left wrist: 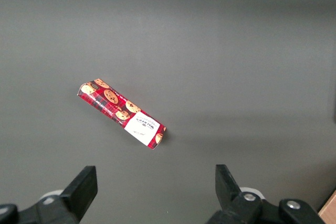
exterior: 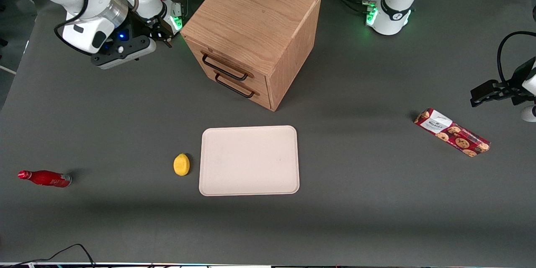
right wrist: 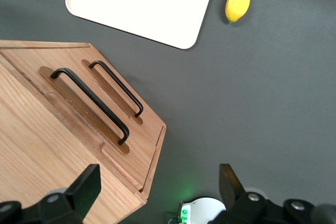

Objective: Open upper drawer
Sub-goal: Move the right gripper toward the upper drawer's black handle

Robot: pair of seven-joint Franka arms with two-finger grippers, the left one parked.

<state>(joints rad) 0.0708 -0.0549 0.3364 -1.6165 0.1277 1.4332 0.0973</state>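
Oak upper drawer (exterior: 226, 63) shut; claw (right wrist: 157, 187) open above.

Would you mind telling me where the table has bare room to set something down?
The tray is bare, and bare table runs from it to the cookie box. Bare table also lies between the bottle and the lemon. It is tightest between the cabinet and the open gripper, which hangs beside the upper drawer.
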